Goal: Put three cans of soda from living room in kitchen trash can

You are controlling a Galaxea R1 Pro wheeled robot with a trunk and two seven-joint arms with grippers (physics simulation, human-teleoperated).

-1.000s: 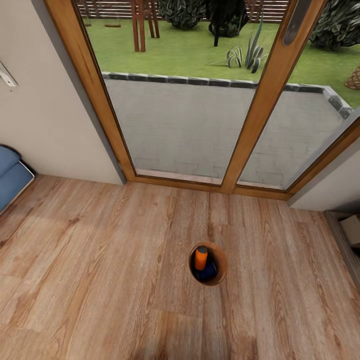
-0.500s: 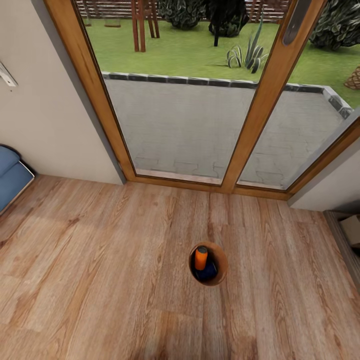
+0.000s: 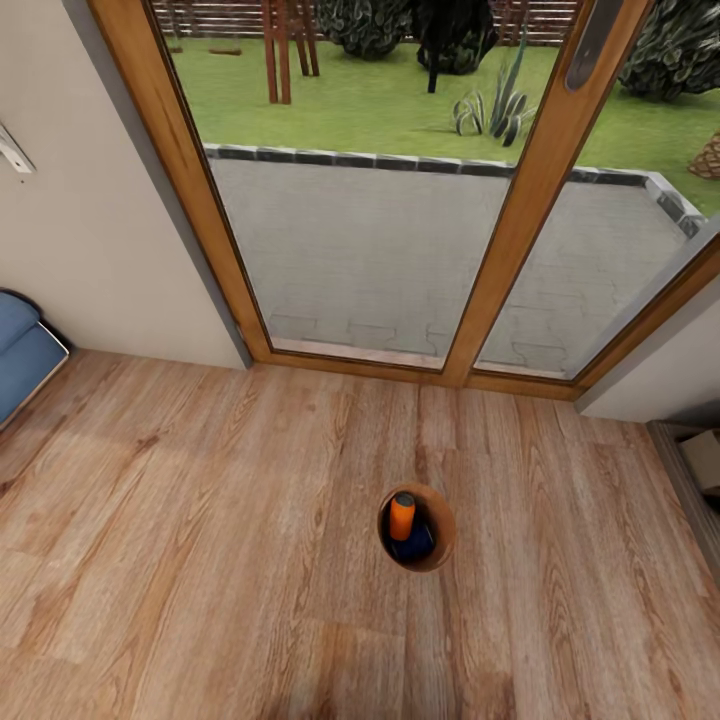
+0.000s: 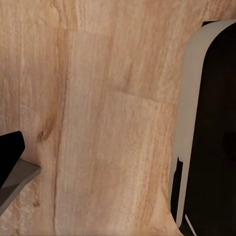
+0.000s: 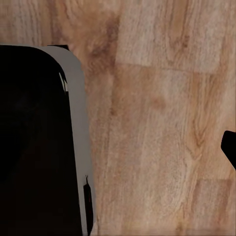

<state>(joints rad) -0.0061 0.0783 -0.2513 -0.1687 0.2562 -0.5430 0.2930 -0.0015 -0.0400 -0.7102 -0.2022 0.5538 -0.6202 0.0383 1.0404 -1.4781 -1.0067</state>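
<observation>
Standing on the plank floor (image 3: pixel 200 560) in front of the wood-framed glass doors (image 3: pixel 380 220) is the tash can (image 3: pixel 443 530), a small round bin seen from above in the head view, its orange-brown inner wall showing. Inside it an orange can of soda (image 3: pixel 402 516) stands upright with its dark top facing up, and a dark blue can of soda (image 3: pixel 412 546) lies low beside it, touching it. I cannot make out a third can inside the bin. No brand, label or writing can be read on either can; they are too small.

The left gripper (image 4: pixel 105 167) points at bare floor boards, its two dark fingers (image 4: pixel 216 137) set far apart at opposite edges of the left wrist view, with nothing between them. The right gripper (image 5: pixel 147 142) is likewise spread wide over bare planks, one broad dark finger with a grey edge (image 5: pixel 39 142) on one side and only the tip of the other at the far edge, holding nothing. Where the bin lies relative to either gripper cannot be told.

A corner of the light blue sofa (image 3: pixel 22 350) shows at the head view's left edge, by the pale wall (image 3: pixel 70 220). Beyond the glass lie a paved terrace (image 3: pixel 380 250) and a lawn (image 3: pixel 380 100).
</observation>
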